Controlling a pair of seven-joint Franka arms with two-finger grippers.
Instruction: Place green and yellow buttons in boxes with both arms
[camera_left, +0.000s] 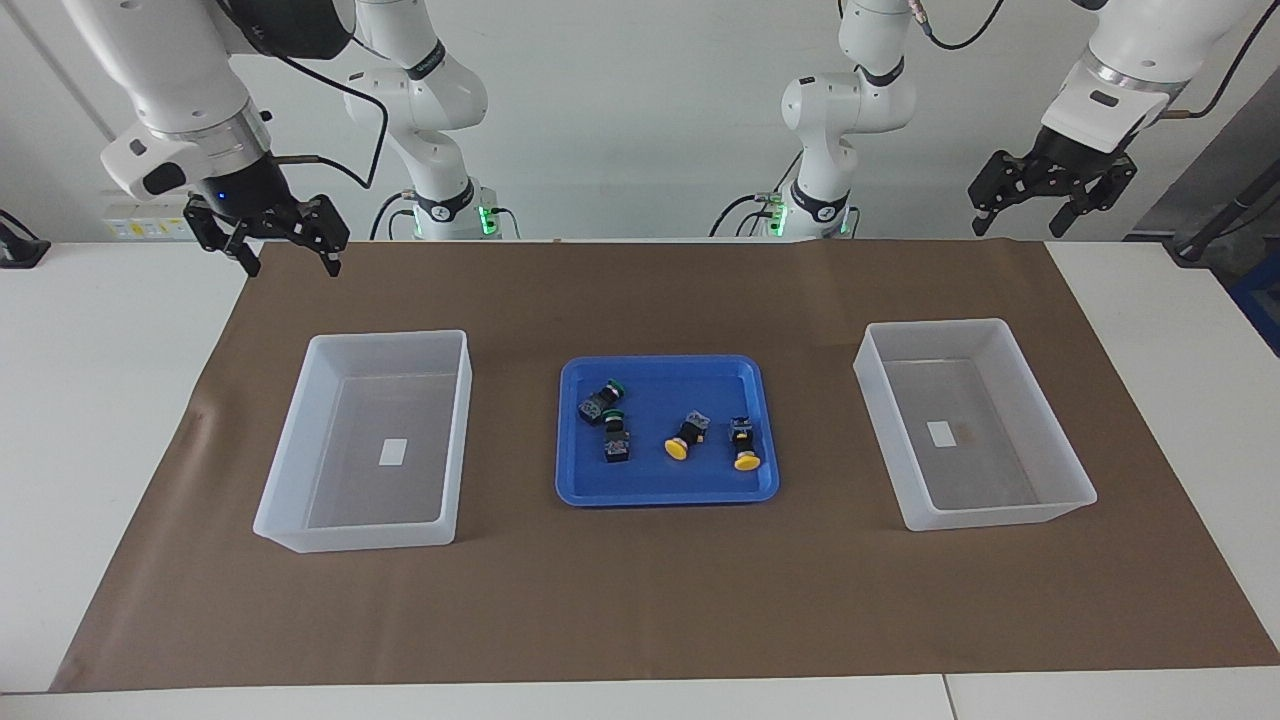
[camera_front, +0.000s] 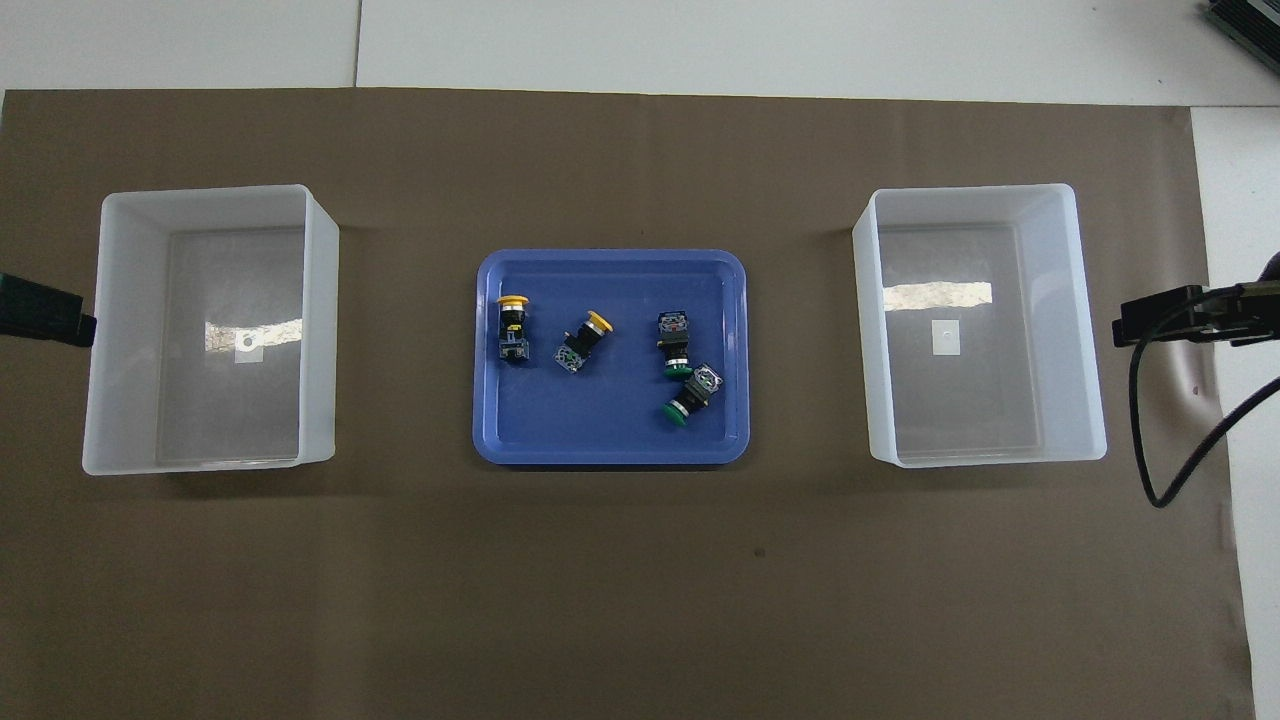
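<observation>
While hands gape, buttons (camera_left: 670, 430) in tray (camera_left: 585, 480)

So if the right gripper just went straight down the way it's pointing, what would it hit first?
Probably the brown mat, near its corner at the right arm's end. The right gripper, open, points down there, short of the box, though depth is hard to judge.

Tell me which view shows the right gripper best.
The facing view: the right gripper hangs whole and open above the brown mat's corner, near the box at its arm's end of the table. The overhead view catches only a dark sliver of it at the frame's edge, beside that box.
</observation>
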